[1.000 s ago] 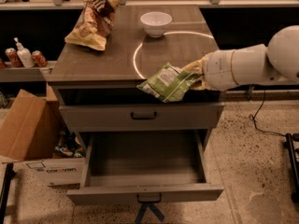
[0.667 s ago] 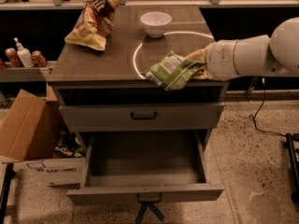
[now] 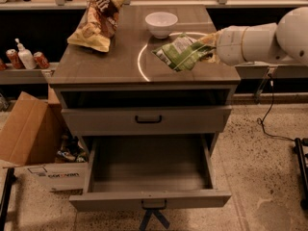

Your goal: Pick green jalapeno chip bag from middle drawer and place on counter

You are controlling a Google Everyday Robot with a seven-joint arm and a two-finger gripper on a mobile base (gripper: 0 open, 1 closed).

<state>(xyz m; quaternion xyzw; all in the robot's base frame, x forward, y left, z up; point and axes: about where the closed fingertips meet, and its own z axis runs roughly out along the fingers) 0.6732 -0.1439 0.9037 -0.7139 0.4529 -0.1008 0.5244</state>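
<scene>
Camera view: gripper [image 3: 210, 46] over counter [image 3: 113, 64] seemingly holds green bag [image 3: 180, 55] beside bowl [image 3: 161, 23].

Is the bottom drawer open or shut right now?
Open and empty: the drawer is pulled out, its bare floor showing. The gripper holds the green chip bag over the counter.

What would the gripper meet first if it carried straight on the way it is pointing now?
Holding the green chip bag, the gripper points to the picture's left, over the counter. The line looks free, passing the bowl on its near side, though depth is unclear.
</scene>
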